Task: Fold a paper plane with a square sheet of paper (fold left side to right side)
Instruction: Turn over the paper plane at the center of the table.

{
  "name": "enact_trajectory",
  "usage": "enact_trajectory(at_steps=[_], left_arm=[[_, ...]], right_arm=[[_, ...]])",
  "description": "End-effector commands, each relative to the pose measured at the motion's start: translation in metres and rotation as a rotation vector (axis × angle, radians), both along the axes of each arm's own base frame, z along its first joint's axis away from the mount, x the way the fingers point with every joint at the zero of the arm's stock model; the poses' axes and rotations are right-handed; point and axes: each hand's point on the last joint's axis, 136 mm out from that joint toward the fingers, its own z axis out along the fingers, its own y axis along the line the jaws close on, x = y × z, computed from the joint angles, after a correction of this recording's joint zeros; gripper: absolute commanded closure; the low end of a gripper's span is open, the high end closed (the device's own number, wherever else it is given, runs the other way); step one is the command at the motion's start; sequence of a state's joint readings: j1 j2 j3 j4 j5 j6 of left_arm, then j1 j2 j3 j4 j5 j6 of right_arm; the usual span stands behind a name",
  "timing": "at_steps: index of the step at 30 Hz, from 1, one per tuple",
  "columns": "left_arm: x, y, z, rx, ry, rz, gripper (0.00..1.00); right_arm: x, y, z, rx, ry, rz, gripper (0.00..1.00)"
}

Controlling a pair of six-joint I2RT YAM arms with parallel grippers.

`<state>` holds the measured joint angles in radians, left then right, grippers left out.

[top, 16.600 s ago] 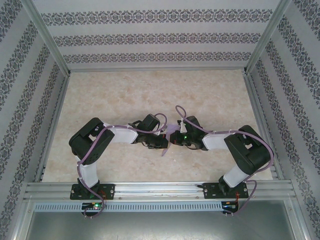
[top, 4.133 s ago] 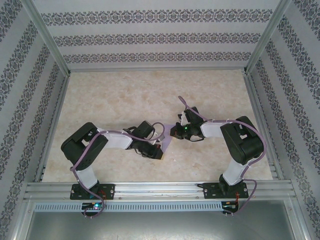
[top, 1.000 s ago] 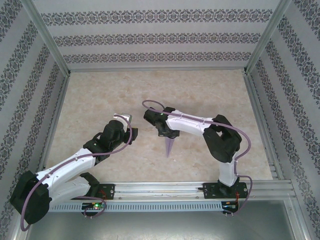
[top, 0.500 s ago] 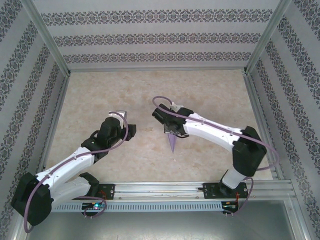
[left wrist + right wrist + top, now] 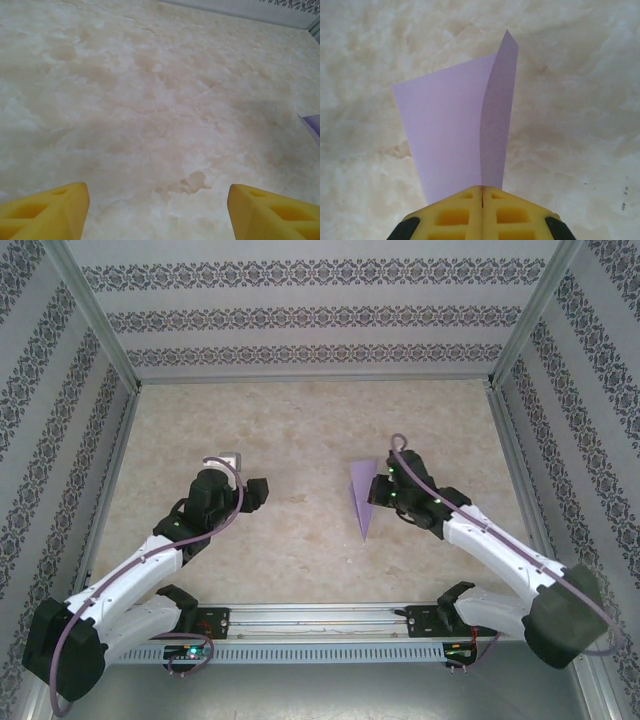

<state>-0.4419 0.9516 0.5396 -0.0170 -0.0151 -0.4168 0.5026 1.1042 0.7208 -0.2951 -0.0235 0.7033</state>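
marbled cream table now has the paper plane near its middle: my right gripper has carried it back toward its own side, clamped tight on its edge, while the left gripper has drawn off, spread wide over bare surface. folding looks finished to me. thin matte lilac dart, crisp centre crease, one flap standing up, though i can't tell if it touches down.

open table left, paper plane centre-right
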Motion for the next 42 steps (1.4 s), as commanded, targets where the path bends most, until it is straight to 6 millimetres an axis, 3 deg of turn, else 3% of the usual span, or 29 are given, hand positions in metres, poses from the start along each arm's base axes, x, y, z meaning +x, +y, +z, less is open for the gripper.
enact_trajectory(at_steps=[1,8,16,21,30,37,42], left_arm=[[0.005,0.002,0.019,-0.057,-0.022,0.019,0.27],[0.008,-0.003,0.022,-0.122,-0.012,0.004,0.27],[0.009,-0.007,0.019,-0.164,0.021,-0.017,0.27],[0.011,-0.008,0.013,-0.181,0.053,-0.011,0.27],[0.01,-0.007,-0.002,-0.203,0.105,-0.009,0.27],[0.01,-0.009,-0.012,-0.209,0.145,-0.023,0.27],[0.01,-0.011,-0.018,-0.21,0.168,-0.033,0.27]], right_arm=[[0.002,0.019,0.023,0.208,-0.087,0.114,1.0],[0.003,0.014,0.028,0.438,-0.105,0.14,1.0],[0.004,0.041,0.026,0.571,-0.048,0.254,1.0],[0.005,0.058,0.005,0.534,0.001,0.271,1.0],[0.008,0.111,-0.036,0.537,0.106,0.344,1.0],[0.008,0.113,-0.081,0.469,0.175,0.309,1.0],[0.005,0.108,-0.098,0.441,0.201,0.291,1.0]])
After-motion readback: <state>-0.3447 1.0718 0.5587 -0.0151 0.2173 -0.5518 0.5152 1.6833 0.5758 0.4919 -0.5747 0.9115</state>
